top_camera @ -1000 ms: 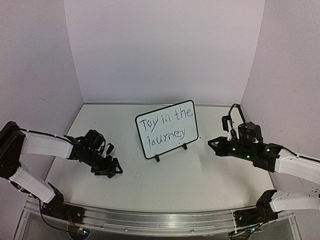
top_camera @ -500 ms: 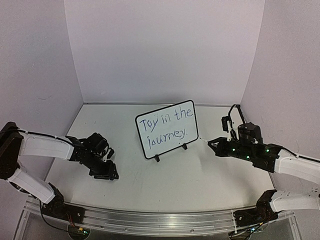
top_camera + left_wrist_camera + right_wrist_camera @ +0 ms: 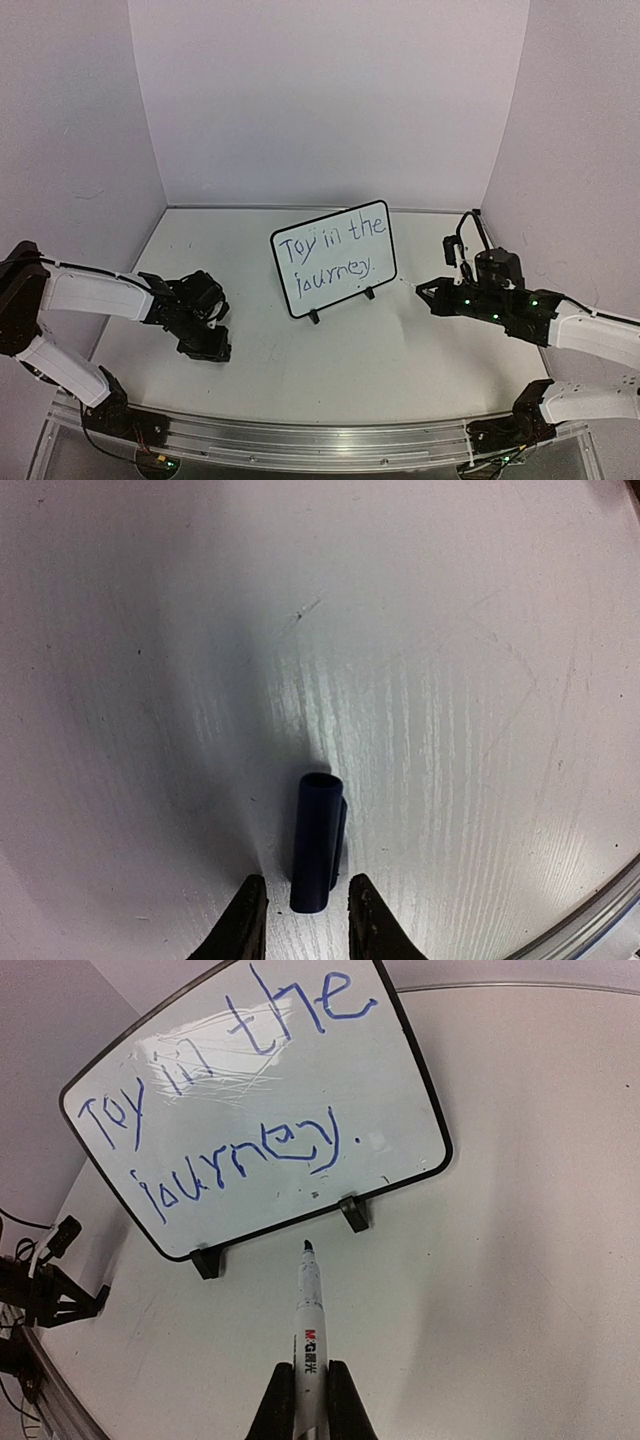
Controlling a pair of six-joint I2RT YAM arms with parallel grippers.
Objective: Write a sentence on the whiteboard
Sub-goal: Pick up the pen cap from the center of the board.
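Note:
The whiteboard (image 3: pixel 312 296) stands tilted on two black feet at the table's middle. The sentence (image 3: pixel 352 270) in blue reads "Toy in the journey." in two lines. In the right wrist view the whiteboard (image 3: pixel 400 1090) and sentence (image 3: pixel 270 1155) fill the top. My right gripper (image 3: pixel 425 290) (image 3: pixel 310 1368) is shut on a white uncapped marker (image 3: pixel 310 1310); its dark tip points at the board's base, just short of it. My left gripper (image 3: pixel 207 345) (image 3: pixel 300 890) is open, low over the table, its fingertips on either side of a dark blue marker cap (image 3: pixel 315 840) lying flat.
White table (image 3: pixel 380 350) with lilac walls on three sides. A metal rail (image 3: pixel 320 440) runs along the near edge; its corner shows in the left wrist view (image 3: pixel 600 910). My left arm shows at the left edge of the right wrist view (image 3: pixel 40 1290).
My left gripper has moved a little left and toward the near edge, settling low over the cap. My right gripper with the marker has barely moved.

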